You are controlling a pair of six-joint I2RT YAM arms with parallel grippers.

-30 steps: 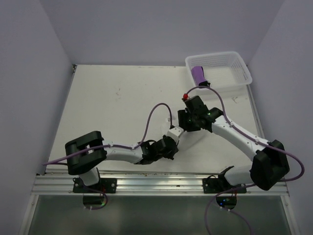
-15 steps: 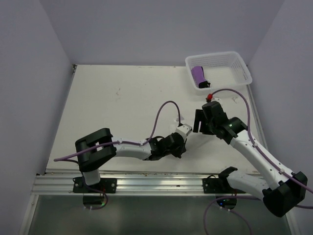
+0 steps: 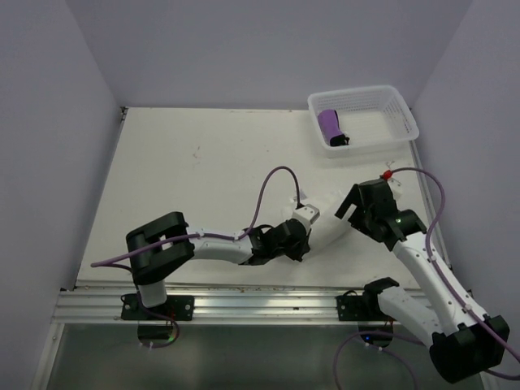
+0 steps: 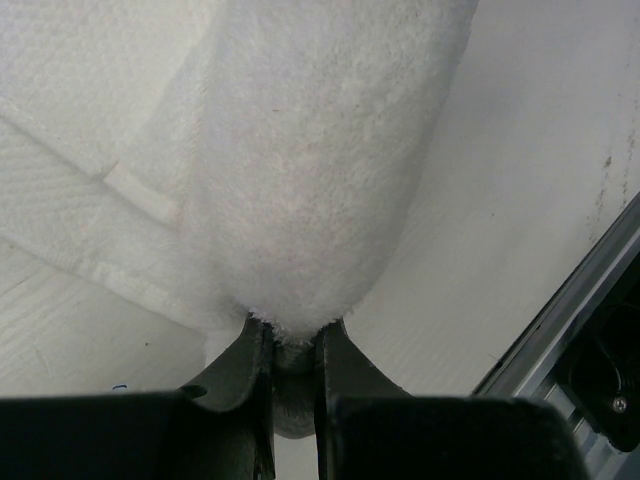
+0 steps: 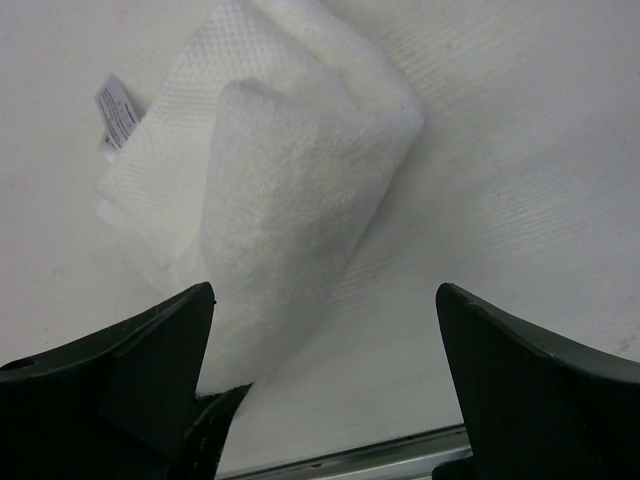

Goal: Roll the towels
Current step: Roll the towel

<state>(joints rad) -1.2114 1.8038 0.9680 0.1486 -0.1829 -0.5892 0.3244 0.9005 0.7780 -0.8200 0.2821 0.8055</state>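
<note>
The white towel (image 3: pixel 329 223) lies as a thick roll on the table between the two arms. My left gripper (image 3: pixel 309 216) is shut on the roll's near end, and the left wrist view shows the white towel (image 4: pixel 300 150) pinched in the gripper (image 4: pixel 292 335). My right gripper (image 3: pixel 356 213) hovers just right of the roll, open and holding nothing. In the right wrist view the white towel (image 5: pixel 290 200), with its label (image 5: pixel 118 115), lies ahead and left of the gripper (image 5: pixel 325 292). The purple towel (image 3: pixel 330 125) lies rolled in the white basket (image 3: pixel 390 106).
The basket stands at the table's back right corner, against the right wall. A metal rail (image 3: pixel 260 305) runs along the near edge, also visible as the rail (image 5: pixel 350 455) just below the right gripper. A purple cable (image 3: pixel 272 183) loops over the left arm.
My right gripper has opened wide and drawn back to the right, away from the basket and off the white roll. The left arm shifted right early on, then stayed shut on the towel.
</note>
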